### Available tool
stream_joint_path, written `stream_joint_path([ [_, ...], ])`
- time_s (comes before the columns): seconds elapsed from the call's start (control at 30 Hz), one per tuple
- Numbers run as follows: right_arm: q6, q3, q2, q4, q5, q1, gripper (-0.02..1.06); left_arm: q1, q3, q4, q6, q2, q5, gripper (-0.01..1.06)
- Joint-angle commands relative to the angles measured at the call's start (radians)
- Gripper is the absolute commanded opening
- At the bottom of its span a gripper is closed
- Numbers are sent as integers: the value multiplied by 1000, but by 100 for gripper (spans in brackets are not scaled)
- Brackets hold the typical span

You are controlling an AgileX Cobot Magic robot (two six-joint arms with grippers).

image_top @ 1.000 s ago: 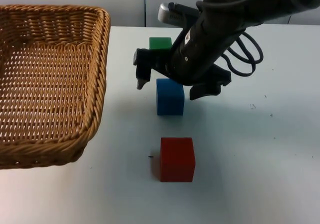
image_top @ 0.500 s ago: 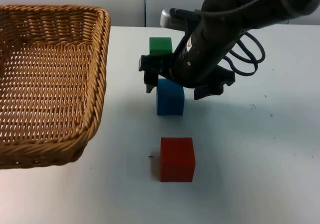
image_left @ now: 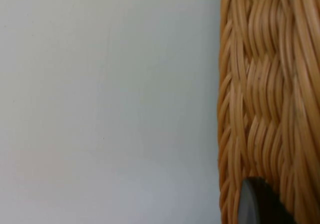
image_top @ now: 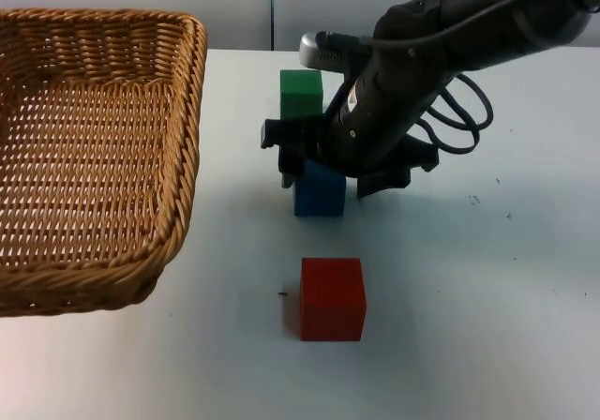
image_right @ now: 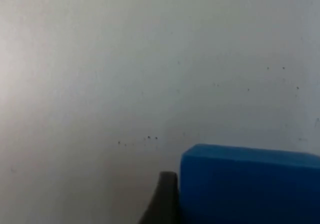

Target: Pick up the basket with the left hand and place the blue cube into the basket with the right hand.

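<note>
Since a second ago the right pincer (image_top: 330, 172) has sunk from above the blue cube (image_top: 319, 193) to straddle it, its fingers still closing toward the cube's sides; in the right wrist view a fingertip (image_right: 162, 199) touches the blue cube's face. The cube sits mid-table, between the green cube (image_top: 301, 90) toward the far edge and the red cube (image_top: 332, 298) toward the near edge. The basket (image_top: 89, 148) is unmoved at the table's left edge, the left pincer's fingertip (image_left: 257, 204) against its woven rim; whether that pincer grips it, I cannot tell. No writing is readable.
</note>
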Motion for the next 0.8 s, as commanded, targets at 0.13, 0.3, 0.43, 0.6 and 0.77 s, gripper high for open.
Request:
stream_joint_path([
  [0.13, 3, -7, 0, -15, -3, -3, 39, 3, 2, -33, 1, -11, 11, 0],
  [0.3, -9, -7, -5, -15, 4, -3, 1, 3, 2, -33, 1, -11, 11, 0],
  [0.43, -33, -7, -18, -15, 18, -3, 0, 3, 2, -33, 1, -11, 11, 0],
  [0.6, -35, -7, -81, -85, 57, -3, 0, 3, 2, -33, 1, -11, 14, 0],
  [0.77, -88, -7, -183, -120, 72, -3, 0, 3, 2, -33, 1, -11, 14, 0],
])
